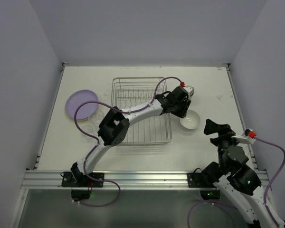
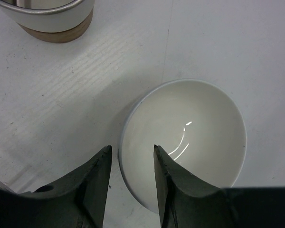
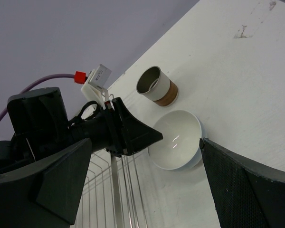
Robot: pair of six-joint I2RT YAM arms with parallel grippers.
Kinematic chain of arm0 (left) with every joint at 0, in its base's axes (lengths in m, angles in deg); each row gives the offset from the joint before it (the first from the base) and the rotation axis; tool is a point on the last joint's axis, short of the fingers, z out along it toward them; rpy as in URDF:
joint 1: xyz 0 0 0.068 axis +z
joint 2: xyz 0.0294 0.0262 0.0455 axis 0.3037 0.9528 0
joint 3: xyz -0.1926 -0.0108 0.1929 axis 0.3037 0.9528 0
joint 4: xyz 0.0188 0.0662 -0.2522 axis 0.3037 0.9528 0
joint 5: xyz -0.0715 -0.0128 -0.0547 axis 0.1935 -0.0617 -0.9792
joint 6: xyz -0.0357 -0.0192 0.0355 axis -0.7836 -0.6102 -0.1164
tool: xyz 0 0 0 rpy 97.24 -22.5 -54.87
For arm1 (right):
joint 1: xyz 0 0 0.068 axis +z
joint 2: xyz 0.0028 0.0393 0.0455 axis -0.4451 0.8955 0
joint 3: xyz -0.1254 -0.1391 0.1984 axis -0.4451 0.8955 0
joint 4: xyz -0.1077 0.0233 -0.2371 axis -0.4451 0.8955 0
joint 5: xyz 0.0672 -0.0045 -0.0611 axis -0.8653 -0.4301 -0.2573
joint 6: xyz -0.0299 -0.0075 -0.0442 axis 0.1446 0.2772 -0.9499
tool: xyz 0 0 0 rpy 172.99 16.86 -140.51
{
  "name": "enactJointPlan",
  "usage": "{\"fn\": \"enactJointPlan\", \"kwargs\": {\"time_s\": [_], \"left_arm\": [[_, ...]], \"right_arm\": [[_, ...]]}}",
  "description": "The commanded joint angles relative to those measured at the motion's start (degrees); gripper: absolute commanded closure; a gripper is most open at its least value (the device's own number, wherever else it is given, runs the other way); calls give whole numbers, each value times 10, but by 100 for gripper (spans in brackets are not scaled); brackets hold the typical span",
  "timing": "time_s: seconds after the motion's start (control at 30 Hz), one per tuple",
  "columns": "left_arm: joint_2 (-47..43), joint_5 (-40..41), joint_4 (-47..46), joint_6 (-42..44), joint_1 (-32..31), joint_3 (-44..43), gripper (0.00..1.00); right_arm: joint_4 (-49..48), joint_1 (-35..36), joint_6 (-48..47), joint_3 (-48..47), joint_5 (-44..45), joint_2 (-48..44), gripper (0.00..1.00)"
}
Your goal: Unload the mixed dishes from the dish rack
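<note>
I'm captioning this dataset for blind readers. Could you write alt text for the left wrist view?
A white bowl sits upright on the table; the left gripper, jaws parted, straddles its near rim. A brown-based cup stands top left, partly cropped.

Nothing readable is showing up in any view: no text, labels, brands or numbers. The bowl [image 2: 190, 128], cup [image 3: 157, 86] and plate [image 1: 80, 103] are showing plain surfaces only. The white tag [image 3: 99, 76] is coming through too small to make out any print.
</note>
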Motion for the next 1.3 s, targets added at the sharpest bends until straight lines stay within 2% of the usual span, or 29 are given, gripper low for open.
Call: {"fn": "enactJointPlan", "kwargs": {"time_s": [0.0, 0.17, 0.4, 0.63, 0.87, 1.03, 1.17, 1.27], "left_arm": [[-29, 17, 0, 14, -3, -24, 55], [-43, 41, 1, 25, -3, -25, 54], [-43, 71, 31, 64, 7, -87, 52], [-87, 86, 0, 112, 13, -56, 47], [-197, 98, -59, 126, 12, 48, 44], [-298, 80, -123, 124, 12, 166, 41], [-408, 78, -174, 119, 12, 262, 22], [-476, 81, -205, 114, 12, 325, 13]], "right_arm": [[-13, 1, 15, 3, 15, -52, 1], [-13, 1, 15, 4, 14, -52, 1], [-13, 1, 14, 4, 14, -52, 1], [-13, 1, 15, 5, 14, -51, 1], [-18, 0, 14, 8, 12, -44, 1], [-33, 1, -9, 9, -9, -41, 1], [-50, 0, -24, 16, -22, -58, 1], [-59, 1, -38, 20, -34, -66, 1]]}}
